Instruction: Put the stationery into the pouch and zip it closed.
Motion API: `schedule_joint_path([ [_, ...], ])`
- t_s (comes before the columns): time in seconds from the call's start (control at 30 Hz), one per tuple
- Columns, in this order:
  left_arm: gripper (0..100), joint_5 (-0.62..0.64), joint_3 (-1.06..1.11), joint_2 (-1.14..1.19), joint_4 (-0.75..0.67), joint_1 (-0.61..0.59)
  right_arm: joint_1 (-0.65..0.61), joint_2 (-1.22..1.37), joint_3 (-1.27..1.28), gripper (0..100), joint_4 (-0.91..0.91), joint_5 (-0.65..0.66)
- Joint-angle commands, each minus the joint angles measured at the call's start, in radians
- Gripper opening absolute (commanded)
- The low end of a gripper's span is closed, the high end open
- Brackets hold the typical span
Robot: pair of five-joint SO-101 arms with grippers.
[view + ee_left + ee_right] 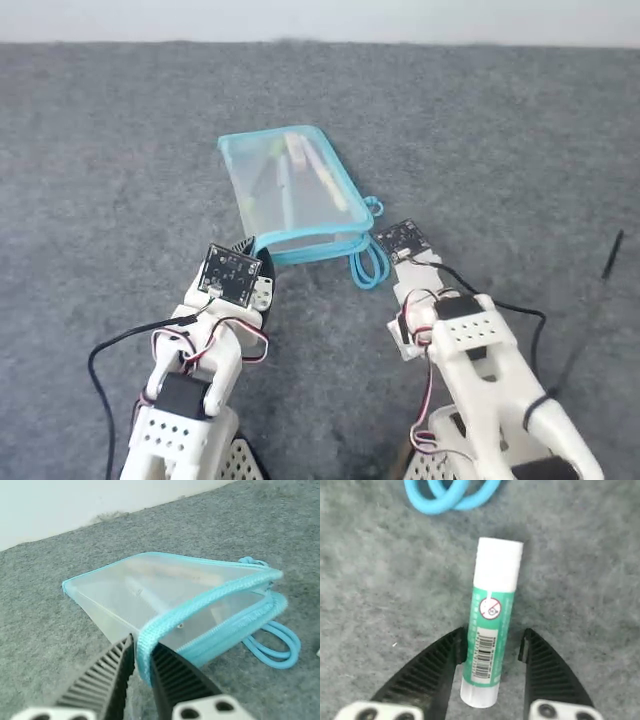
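Note:
A clear pouch (290, 195) with teal trim lies mid-table, several pens showing through its wall. My left gripper (142, 661) is shut on the teal zipper edge at the pouch's (165, 587) near corner, lifting that edge a little. A green and white glue stick (492, 625) lies on the grey carpet. My right gripper (493, 647) is open with its jaws on either side of the stick's lower half; one finger (457, 650) touches it and the other stands slightly off. The pouch's blue cord loop (450, 492) lies just beyond the stick's white cap.
Grey carpet (120, 150) covers the whole table. The blue cord loop (370, 265) trails from the pouch's right corner towards the right arm. A thin black rod (610, 255) lies at the far right, and the arms' cables (110, 350) hang near their bases.

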Motion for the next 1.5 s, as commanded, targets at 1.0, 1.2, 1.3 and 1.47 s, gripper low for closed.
schedule_joint_path([
  [1.0,1,-0.006,-0.013,-0.015,-0.021,-0.008,0.245,0.631,-0.902,16.2,0.418,0.21],
  [1.2,1,-0.006,-0.015,-0.015,-0.021,-0.008,0.249,0.472,-0.801,16.2,0.515,0.213],
  [1.3,1,-0.006,-0.015,-0.015,-0.021,-0.008,0.252,0.383,-0.669,16.2,0.509,0.213],
  [1.47,1,-0.006,-0.015,-0.015,-0.021,-0.008,0.269,0.277,-0.489,16.2,0.361,0.221],
])
